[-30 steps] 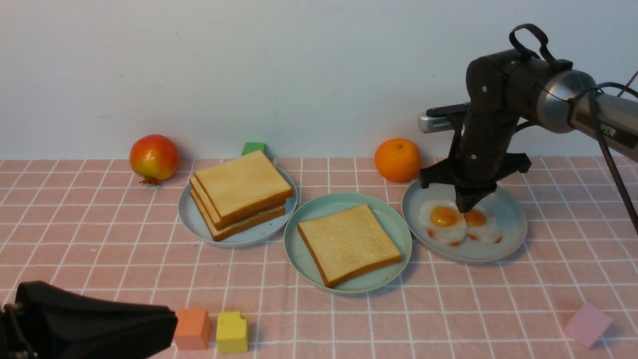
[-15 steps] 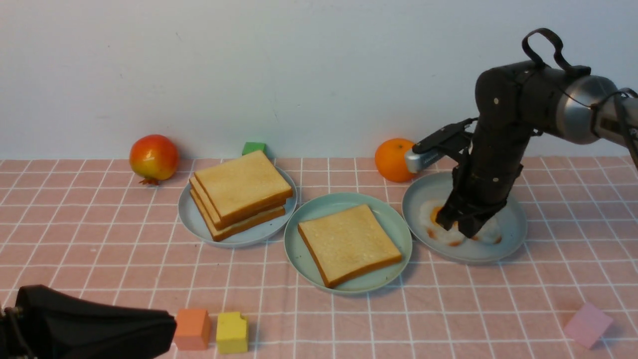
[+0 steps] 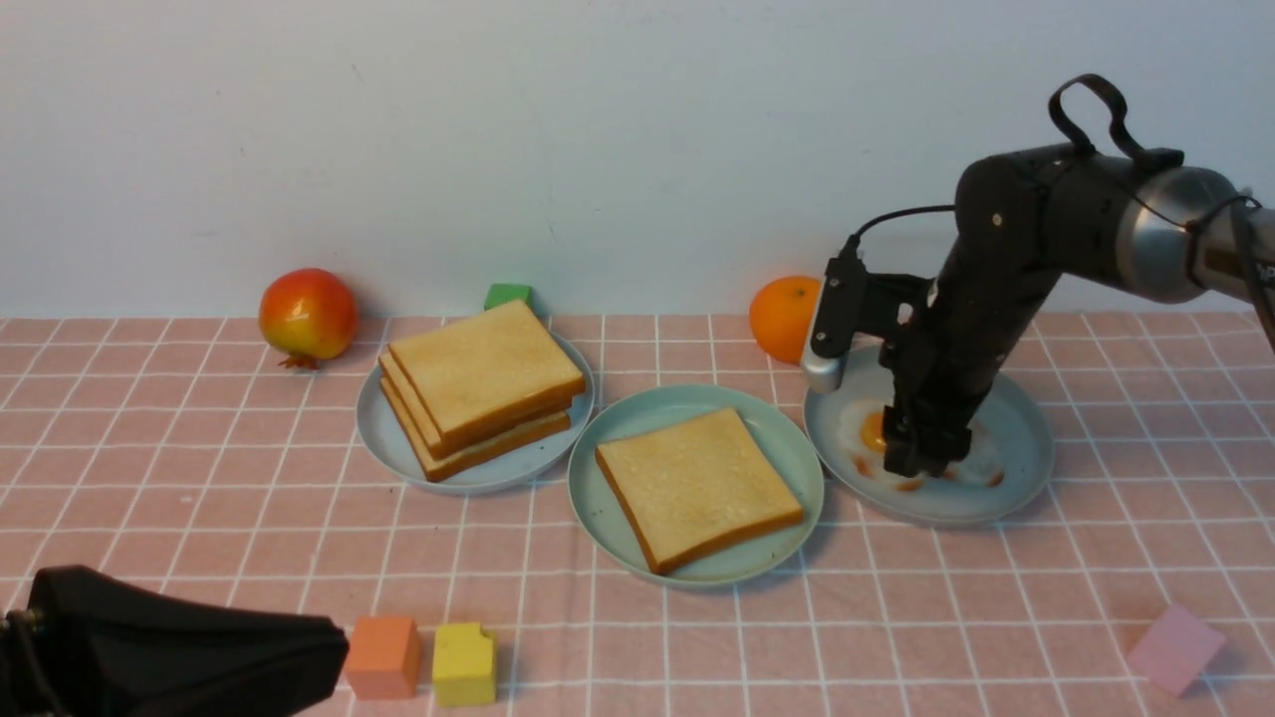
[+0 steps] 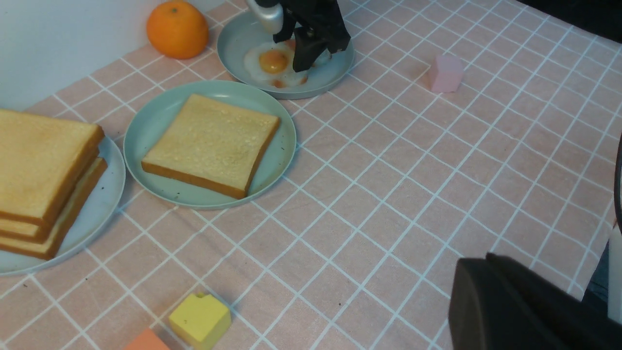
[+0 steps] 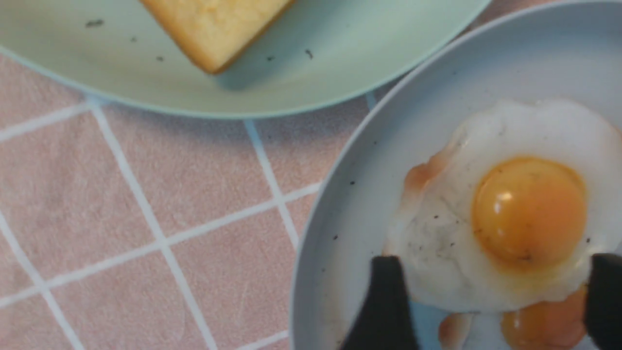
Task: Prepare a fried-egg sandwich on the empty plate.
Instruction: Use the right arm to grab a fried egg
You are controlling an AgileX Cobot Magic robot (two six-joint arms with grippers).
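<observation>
right gripper (image 5: 495, 304) open, fingers apart over eggs (image 5: 529, 214) on right plate (image 5: 335, 204); left gripper (image 3: 334, 642) closed, nothing held, near orange block (image 3: 384, 657); green plate (image 3: 697, 573) in middle, one toast (image 3: 700, 488) on it; toast pile (image 3: 483, 383) on left plate (image 3: 374, 428)

Beyond the black fingers (image 5: 388, 304): eggs (image 5: 505, 209) white with orange yolks, browned edges, on a grey-blue plate (image 5: 335, 214); farther from them, golden toast (image 3: 697, 488) on a mint-green plate (image 3: 712, 575); cloth (image 3: 857, 637) pink, white-gridded.
</observation>
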